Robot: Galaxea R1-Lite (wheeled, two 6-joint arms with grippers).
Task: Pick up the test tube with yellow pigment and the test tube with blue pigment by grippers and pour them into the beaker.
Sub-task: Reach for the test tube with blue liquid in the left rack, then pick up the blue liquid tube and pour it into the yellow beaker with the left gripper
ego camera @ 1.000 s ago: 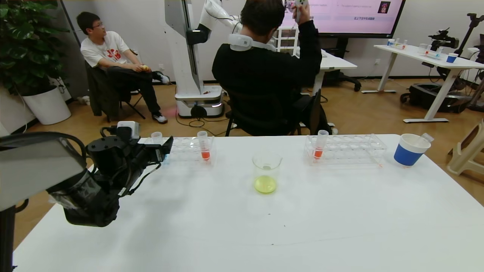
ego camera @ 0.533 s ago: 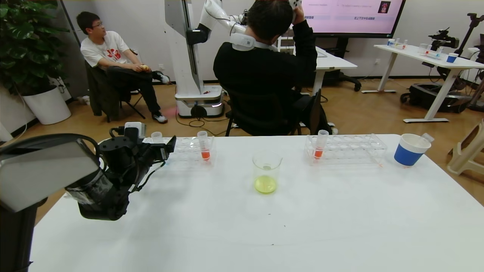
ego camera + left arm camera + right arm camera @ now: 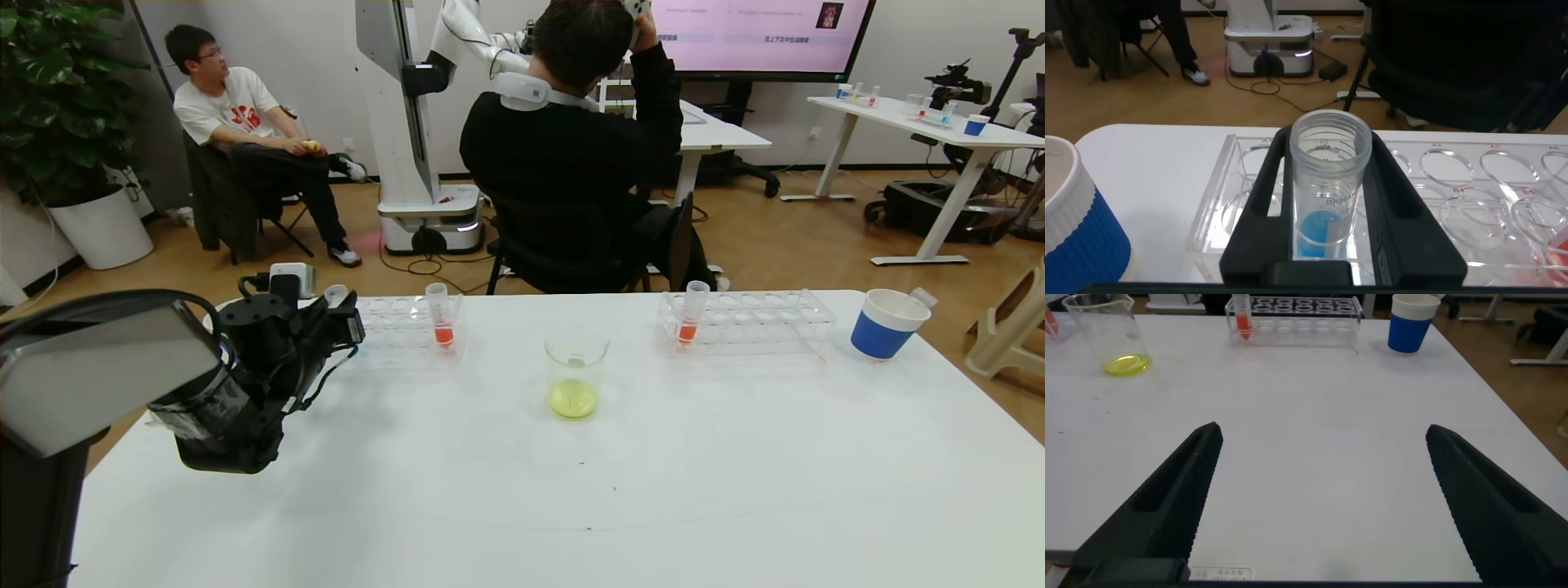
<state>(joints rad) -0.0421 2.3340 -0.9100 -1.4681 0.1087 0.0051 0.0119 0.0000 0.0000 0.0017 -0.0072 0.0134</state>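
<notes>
The test tube with blue pigment (image 3: 1327,188) stands in the clear left rack (image 3: 1221,212), with cyan-blue liquid at its bottom. My left gripper (image 3: 1327,163) has a black finger pressed on each side of it. In the head view this gripper (image 3: 347,314) is at the table's far left, with the tube's rim (image 3: 336,291) showing above it. The beaker (image 3: 575,371) stands mid-table with yellow-green liquid in it. The test tube with yellow pigment is now empty and stands in the far-right paper cup. My right gripper (image 3: 1323,498) is open and empty over bare table at the near right.
The left rack also holds an orange-red tube (image 3: 441,314). The right rack (image 3: 751,322) holds another (image 3: 692,312). A blue-and-white paper cup (image 3: 886,324) with an empty clear tube in it stands far right. Another paper cup (image 3: 1078,229) stands beside the left rack.
My left gripper has moved forward to the left rack and its fingers have come in round the blue tube. The tube's top now leans slightly. The beaker and racks are unmoved.
</notes>
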